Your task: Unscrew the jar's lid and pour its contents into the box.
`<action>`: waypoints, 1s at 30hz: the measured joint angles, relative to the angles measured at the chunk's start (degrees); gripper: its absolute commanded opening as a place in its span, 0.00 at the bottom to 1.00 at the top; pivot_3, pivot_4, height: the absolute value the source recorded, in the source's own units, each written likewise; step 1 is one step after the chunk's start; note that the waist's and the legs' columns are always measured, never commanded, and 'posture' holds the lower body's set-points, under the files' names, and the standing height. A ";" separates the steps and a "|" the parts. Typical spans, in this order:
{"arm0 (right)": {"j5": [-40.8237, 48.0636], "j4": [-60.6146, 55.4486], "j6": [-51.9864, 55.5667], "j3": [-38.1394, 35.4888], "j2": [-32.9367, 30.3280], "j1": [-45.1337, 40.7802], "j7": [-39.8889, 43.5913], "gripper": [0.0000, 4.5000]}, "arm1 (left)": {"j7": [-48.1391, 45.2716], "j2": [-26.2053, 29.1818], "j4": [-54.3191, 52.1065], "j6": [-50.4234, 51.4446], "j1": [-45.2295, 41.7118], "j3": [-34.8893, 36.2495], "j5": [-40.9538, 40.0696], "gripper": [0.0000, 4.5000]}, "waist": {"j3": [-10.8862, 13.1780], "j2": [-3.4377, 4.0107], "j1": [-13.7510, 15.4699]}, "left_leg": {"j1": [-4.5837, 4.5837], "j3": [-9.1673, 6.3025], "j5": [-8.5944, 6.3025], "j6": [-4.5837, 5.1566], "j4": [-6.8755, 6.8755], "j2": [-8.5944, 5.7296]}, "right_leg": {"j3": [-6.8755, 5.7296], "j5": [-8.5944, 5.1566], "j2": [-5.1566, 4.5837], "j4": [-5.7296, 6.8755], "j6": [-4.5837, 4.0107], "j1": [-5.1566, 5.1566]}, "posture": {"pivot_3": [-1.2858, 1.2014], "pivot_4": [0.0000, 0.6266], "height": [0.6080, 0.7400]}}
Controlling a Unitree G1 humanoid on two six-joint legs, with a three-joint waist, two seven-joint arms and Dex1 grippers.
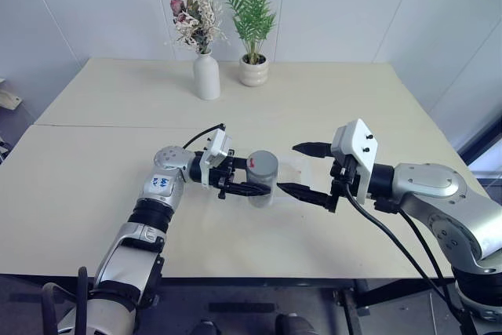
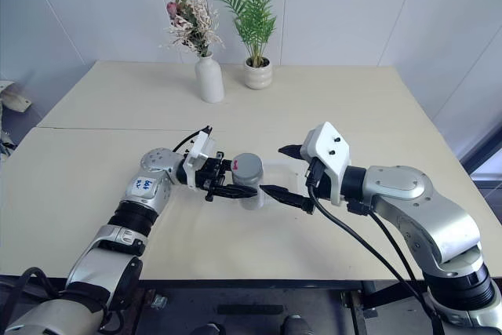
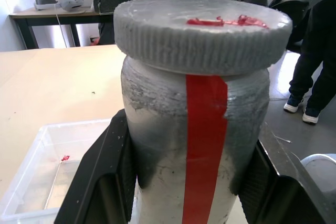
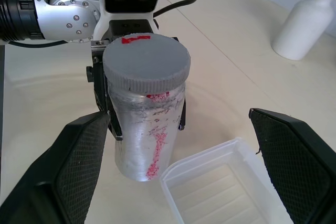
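White wall panels are standing behind one pale wooden table (image 1: 94,186), and a seam is running across its top. At the far edge, around twelve o'clock from where the robot stands, two decorations are sitting near each other: one white vase (image 1: 206,76) carrying dried flowers, and one small white pot (image 1: 253,71) carrying a green palm-like plant, just to the vase's three o'clock.

Two arms are reaching over the near half of the table. One jar (image 4: 146,129) is standing upright between them, clear-walled with red marks down its side, and its one grey lid (image 4: 146,64) is sitting on top with a small red mark on it. The left gripper (image 1: 240,179) is coming in level from the jar's nine o'clock side, and its two black fingers (image 3: 100,182) are pinching the jar's body below the lid, one on each side, as the left wrist view is showing.

The right gripper (image 1: 304,170) is hovering at the jar's three o'clock, its two black fingers (image 4: 79,166) spread wide and closing on nothing; they are standing apart from the jar.

One clear plastic box (image 4: 220,190) is lying on the table just beside the jar's base, toward three o'clock, under the spread right fingers. Its inside is looking bare apart from a tiny red speck seen in the left wrist view.
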 measured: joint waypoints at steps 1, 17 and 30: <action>0.41 -0.19 0.29 0.00 0.49 -0.30 -0.29 0.99 | 0.00 -0.08 0.40 -0.16 -0.16 0.00 0.00 0.46 | 0.00 0.00 -0.02 | 0.00 0.00 0.00 0.00 0.00 0.00 | 0.00 0.00 0.00 0.01 0.00 0.00 | 0.52 0.24 1.00; 0.41 1.13 0.63 4.43 7.30 -6.27 -2.93 0.99 | -0.03 -2.01 5.21 -2.51 -2.87 -0.30 0.27 0.46 | 0.00 0.00 -0.01 | -0.01 -0.01 0.00 0.00 0.02 0.00 | -0.01 0.01 0.01 0.02 0.01 0.00 | 0.52 0.24 1.00; -4.69 8.49 -4.39 8.17 10.40 -8.92 -0.98 0.99 | -0.04 -2.32 5.76 -3.01 -3.54 -0.33 0.25 0.46 | 0.00 0.00 -0.04 | -0.01 -0.01 0.00 0.01 0.01 0.00 | -0.01 0.01 0.00 0.03 0.02 -0.01 | 0.52 0.24 1.00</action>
